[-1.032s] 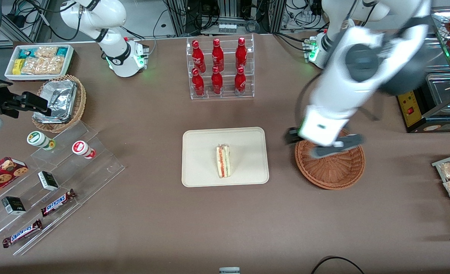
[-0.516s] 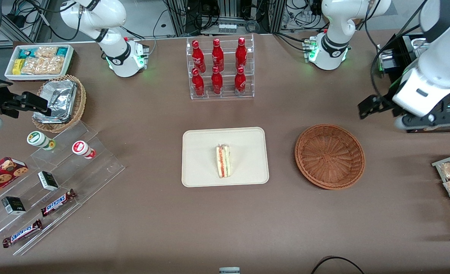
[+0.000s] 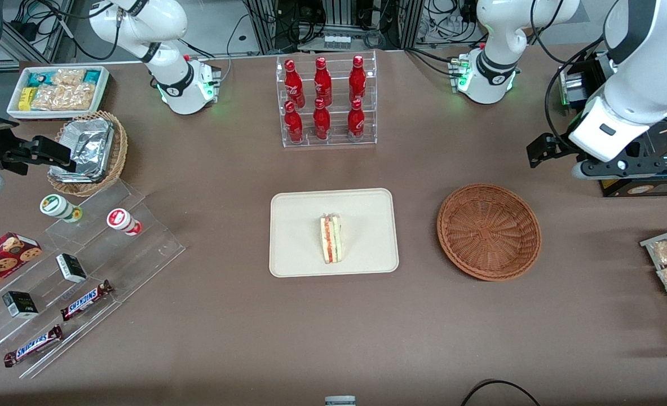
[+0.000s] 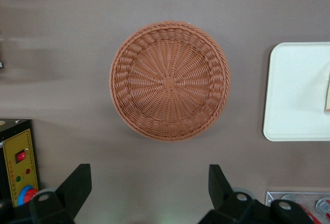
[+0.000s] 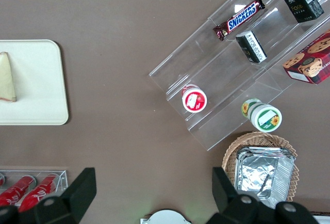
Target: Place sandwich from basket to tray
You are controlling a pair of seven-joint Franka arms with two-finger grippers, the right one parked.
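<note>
Gripper (image 4: pixel 148 190) of the working arm hangs high with its fingers (image 4: pixel 76 182) spread wide apart, holding nothing. Below it, nearer the front camera, the tray (image 3: pixel 361 206) lies toward the parked arm's end. Closer to the gripper sits the basket (image 3: pixel 489 231). On the tray rests the sandwich (image 3: pixel 331 238).

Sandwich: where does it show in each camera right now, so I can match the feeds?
Front view: sandwich lies in the middle of the tray, basket beside it empty.
Left wrist view: only its edge shows, on the tray; the open gripper hangs high above the table near the basket.
Right wrist view: a pale wedge on the tray.
Shared landmark: the tray.
</note>
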